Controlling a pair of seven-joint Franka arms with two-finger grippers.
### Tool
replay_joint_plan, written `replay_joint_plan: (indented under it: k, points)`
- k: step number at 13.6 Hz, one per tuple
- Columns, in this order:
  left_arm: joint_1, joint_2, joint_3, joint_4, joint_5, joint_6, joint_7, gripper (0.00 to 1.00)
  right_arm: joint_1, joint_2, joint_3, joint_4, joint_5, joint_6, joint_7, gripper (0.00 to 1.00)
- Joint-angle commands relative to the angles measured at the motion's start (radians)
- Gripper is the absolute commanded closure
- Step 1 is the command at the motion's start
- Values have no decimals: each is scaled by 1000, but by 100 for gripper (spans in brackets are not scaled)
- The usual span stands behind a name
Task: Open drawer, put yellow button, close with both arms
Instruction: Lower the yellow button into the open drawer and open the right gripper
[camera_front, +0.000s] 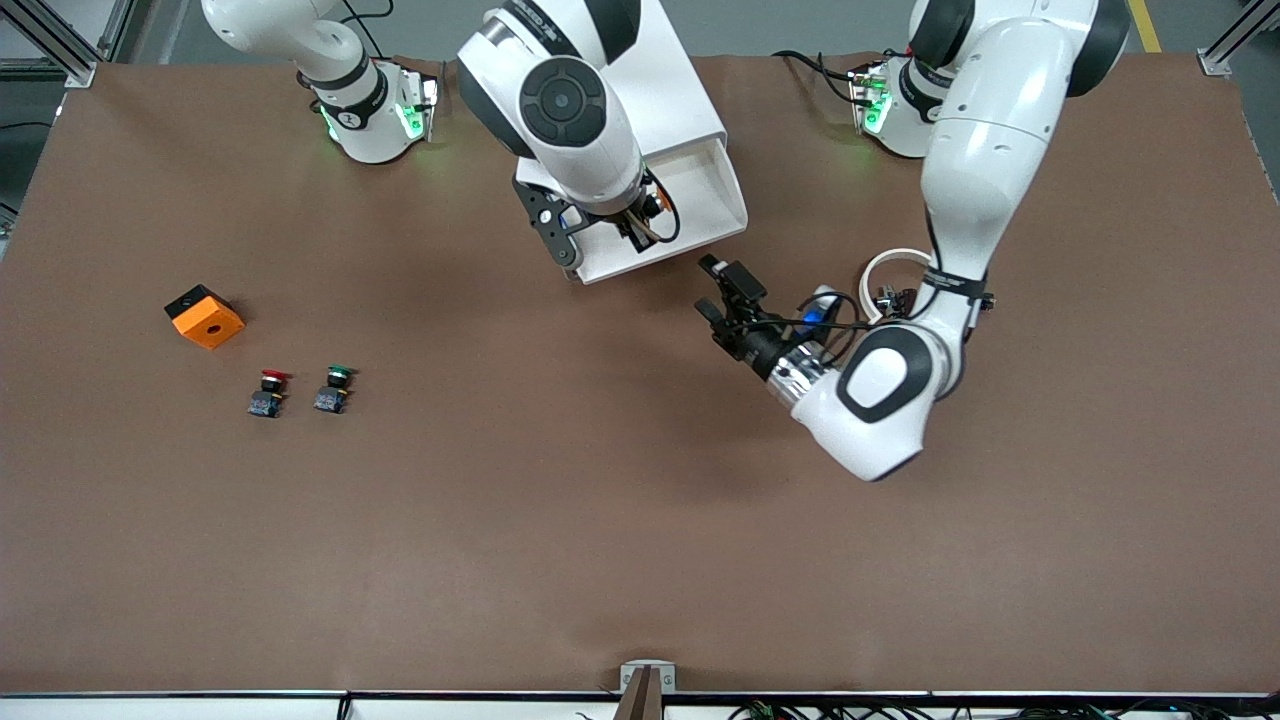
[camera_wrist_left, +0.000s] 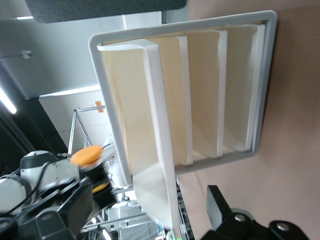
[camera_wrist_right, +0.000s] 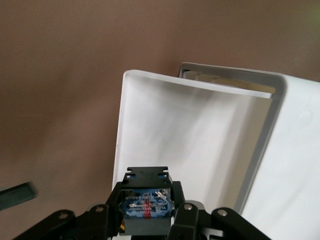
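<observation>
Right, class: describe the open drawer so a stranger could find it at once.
Find the white cabinet between the arms' bases. Its uppermost drawer is pulled out toward the front camera, under the right gripper holding the yellow button; the three lower drawers are pushed in.

Drawer (camera_front: 690, 215) pulled open; yellow button (camera_wrist_left: 86, 155) above it.

Both arms are chunky glossy white shells with black joint rings. Bases glow green, and black cables loop around the black end effectors.
</observation>
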Motion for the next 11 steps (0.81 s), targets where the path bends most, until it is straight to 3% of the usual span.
replay_joint_plan:
  k: [1, 9, 11]
  points:
    - [53, -32, 3, 50, 57, -20, 4, 0, 21, -1, -6, -40, -20, 58, 18, 77]
    - [90, -161, 51, 70, 358, -1, 264, 0, 49, 56, -6, -40, -20, 86, 18, 73]
    - [79, -161, 54, 70, 371, 4, 342, 0, 50, 57, -4, -39, -19, 86, 17, 69]
